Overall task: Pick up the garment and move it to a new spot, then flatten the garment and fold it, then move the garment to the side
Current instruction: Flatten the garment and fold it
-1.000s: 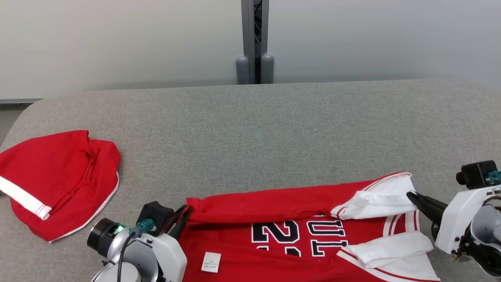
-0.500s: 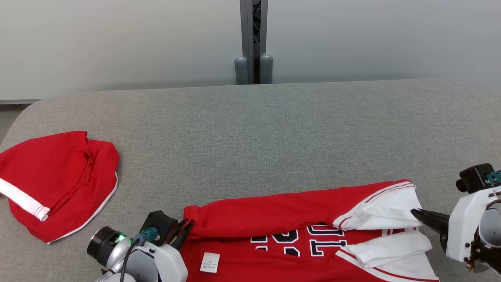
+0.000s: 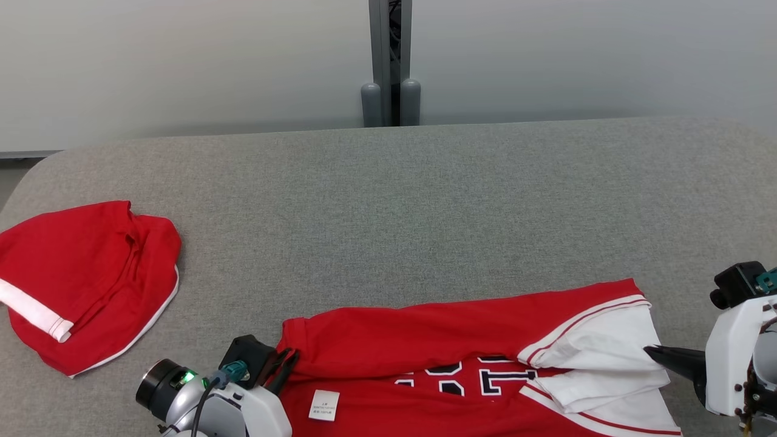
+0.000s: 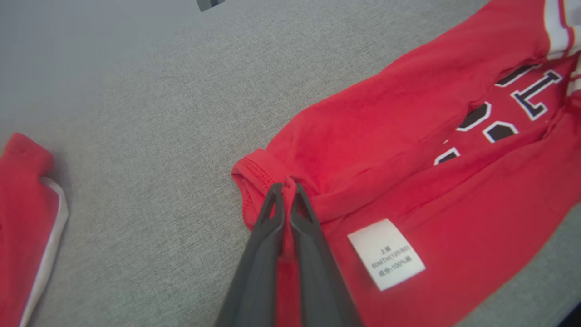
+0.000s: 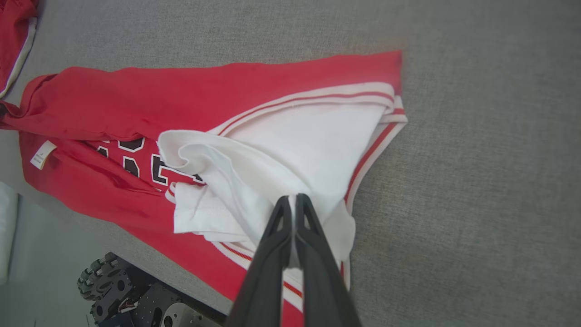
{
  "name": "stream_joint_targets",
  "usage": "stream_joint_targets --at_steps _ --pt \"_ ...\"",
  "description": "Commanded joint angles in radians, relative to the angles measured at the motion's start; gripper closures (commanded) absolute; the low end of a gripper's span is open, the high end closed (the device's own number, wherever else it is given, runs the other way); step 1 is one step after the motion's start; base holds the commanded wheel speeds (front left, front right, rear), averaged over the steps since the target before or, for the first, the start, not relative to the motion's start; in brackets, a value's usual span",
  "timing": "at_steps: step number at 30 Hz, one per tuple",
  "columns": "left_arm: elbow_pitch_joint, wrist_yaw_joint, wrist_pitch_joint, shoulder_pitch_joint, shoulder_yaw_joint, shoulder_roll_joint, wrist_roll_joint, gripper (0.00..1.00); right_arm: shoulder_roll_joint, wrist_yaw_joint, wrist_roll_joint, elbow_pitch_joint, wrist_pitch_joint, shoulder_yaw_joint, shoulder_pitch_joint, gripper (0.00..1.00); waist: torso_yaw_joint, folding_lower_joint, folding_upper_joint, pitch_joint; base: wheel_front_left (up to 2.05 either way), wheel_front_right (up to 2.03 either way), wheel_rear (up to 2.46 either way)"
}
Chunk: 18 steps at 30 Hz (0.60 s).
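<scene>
A red jersey [image 3: 425, 334] with white sleeves lay stretched along the near edge of the grey surface [image 3: 388, 200], pinched at both ends. The left end effector [image 4: 286, 187] was clamped tight on the red hem at the jersey's left end, beside a white label [image 4: 386, 254] (its print too small to read). The right end effector [image 5: 294, 198] was closed on a white sleeve fold at the right end. A second red garment [image 3: 85, 285] sat at the left, well apart.
</scene>
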Motion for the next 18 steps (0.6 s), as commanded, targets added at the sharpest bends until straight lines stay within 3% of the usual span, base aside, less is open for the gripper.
stream_joint_targets --at_steps 1,3,4,5,6,7,8,9,10,14,18 --pt "0.006 0.002 -0.005 0.005 0.002 0.001 -0.002 1.00 -0.002 0.001 -0.001 0.007 0.003 -0.005 0.015 1.00 0.002 0.0000 -0.0001 0.003 0.00 0.00 0.00" --pt "0.016 0.004 -0.010 0.001 0.004 0.000 -0.004 1.00 0.004 0.001 0.006 0.016 0.009 -0.010 0.021 1.00 0.003 0.0000 -0.0001 0.005 0.00 0.00 0.00" --pt "0.020 0.003 -0.012 0.000 0.003 -0.001 -0.005 1.00 0.009 0.001 0.012 0.022 0.008 -0.016 0.026 0.85 0.004 0.0000 -0.0001 0.006 0.00 0.00 0.00" --pt "0.023 0.002 -0.013 -0.001 0.001 -0.004 -0.005 1.00 0.014 0.001 0.022 0.031 0.018 -0.016 0.034 0.00 0.004 0.0000 -0.0001 0.006 0.00 0.00 0.00" --pt "0.028 0.001 -0.013 -0.002 -0.001 -0.006 -0.007 0.92 0.016 0.001 0.030 0.035 0.031 -0.013 0.041 0.00 0.005 0.0000 -0.0001 0.006 0.00 0.00 0.00" --pt "0.033 -0.001 -0.013 -0.003 -0.002 -0.008 -0.007 0.60 0.016 0.001 0.040 0.041 0.045 -0.013 0.043 0.00 0.005 0.0000 -0.0001 0.005 0.00 0.00 0.00" --pt "0.038 -0.001 -0.013 -0.004 -0.004 -0.009 -0.007 0.48 0.014 0.001 0.048 0.043 0.058 -0.014 0.044 0.00 0.006 0.0000 -0.0001 0.005 0.00 0.00 0.00" --pt "0.043 -0.001 -0.011 -0.005 -0.006 -0.010 -0.007 0.08 0.014 0.001 0.054 0.044 0.072 -0.015 0.047 0.00 0.005 0.0000 -0.0001 0.003 0.00 0.00 0.00" --pt "0.046 0.000 -0.010 -0.005 -0.007 -0.010 -0.008 0.00 0.014 0.001 0.061 0.044 0.085 -0.014 0.049 0.00 0.005 0.0000 -0.0001 0.002 0.00 0.00 0.00" --pt "0.052 0.025 -0.026 -0.015 0.016 -0.011 -0.017 0.00 0.002 0.001 0.066 0.047 0.110 -0.019 0.046 0.00 0.002 0.0000 -0.0001 -0.008 0.00 0.00 0.00" --pt "0.042 0.048 -0.055 -0.031 0.046 -0.016 -0.028 0.00 0.005 0.001 0.016 0.041 0.036 -0.051 0.018 0.00 -0.001 0.0000 -0.0001 -0.018 0.00 0.00 0.00"
